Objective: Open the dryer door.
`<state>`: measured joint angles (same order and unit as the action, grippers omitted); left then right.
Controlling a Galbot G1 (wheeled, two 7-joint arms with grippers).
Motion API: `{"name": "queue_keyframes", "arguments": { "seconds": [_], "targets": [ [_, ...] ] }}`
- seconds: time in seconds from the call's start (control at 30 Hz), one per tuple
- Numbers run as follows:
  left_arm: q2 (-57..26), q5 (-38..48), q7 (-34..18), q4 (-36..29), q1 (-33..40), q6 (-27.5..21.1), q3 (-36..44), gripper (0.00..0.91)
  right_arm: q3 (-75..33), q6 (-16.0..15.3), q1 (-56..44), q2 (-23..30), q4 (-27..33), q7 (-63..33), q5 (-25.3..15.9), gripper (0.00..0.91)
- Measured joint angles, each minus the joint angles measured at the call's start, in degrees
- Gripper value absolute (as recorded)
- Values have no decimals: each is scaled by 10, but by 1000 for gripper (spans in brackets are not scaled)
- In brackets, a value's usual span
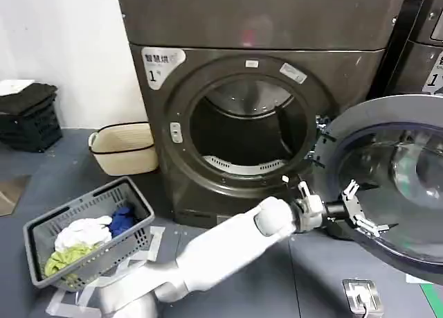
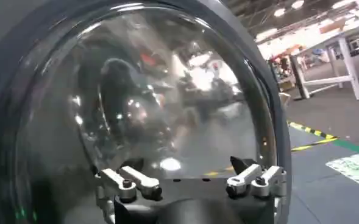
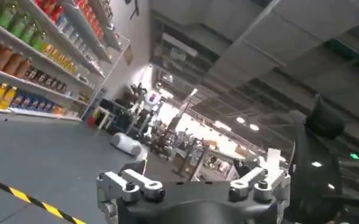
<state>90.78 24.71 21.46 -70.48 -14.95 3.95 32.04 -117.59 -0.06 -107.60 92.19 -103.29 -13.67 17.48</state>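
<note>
We see the dryer [image 1: 256, 103] behind and to the left of our left gripper [image 1: 361, 213], its drum mouth uncovered. The door [image 1: 394, 172] is swung wide on its hinge, grey inner side facing us, directly ahead of the gripper. That gripper sits at the door's lower inner rim, fingers [image 2: 136, 180] spread wide and holding nothing, probably pushing instead of gripping, though contact is hard to judge. Our right gripper [image 3: 191, 185] hangs idle elsewhere, fingers likewise apart.
</note>
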Motion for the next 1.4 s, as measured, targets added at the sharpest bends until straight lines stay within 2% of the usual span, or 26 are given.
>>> {"name": "queue_keyframes", "arguments": {
  "seconds": [0.17,0.57,0.73,0.9,1.2,1.4],
  "targets": [
    [5,7,-23,1,-2,-15,-8,907,6,2,3,0,-5,0,-5,907],
    [-7,8,-23,-25,-13,-21,-11,907,15,2,7,0,-15,2,-7,907],
    [-28,9,-30,-56,-28,-53,-17,907,18,0,8,0,-22,5,-2,907],
    [-89,36,-61,-149,-67,-112,-31,907,21,-1,10,0,-30,10,12,907],
    [-251,104,-124,-337,-148,-211,-98,907,35,-1,14,0,-33,13,15,907],
    [-334,122,-151,-428,-225,-235,-184,907,46,-2,17,0,-36,14,17,907]
  ]
}}
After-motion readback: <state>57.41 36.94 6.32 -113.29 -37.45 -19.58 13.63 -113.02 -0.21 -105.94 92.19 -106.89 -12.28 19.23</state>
